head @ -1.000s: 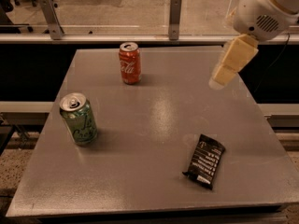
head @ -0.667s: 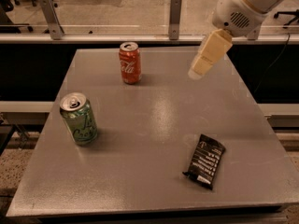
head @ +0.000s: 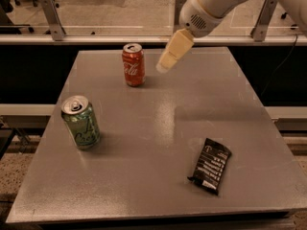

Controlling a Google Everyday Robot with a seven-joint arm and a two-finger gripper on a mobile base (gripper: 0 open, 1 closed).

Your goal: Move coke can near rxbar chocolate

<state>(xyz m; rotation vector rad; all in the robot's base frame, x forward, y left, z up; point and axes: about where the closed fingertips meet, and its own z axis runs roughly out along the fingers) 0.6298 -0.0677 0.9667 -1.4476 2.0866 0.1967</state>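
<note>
Claw (head: 164,66) just beside coke can (head: 133,65)

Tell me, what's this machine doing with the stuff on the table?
A robot arm's job here is to move the coke can near the rxbar chocolate. Its hand hangs over the far side of the table, just right of the upright coke can and not touching it. The rxbar chocolate lies flat near the front right. A green can stands at the left.
</note>
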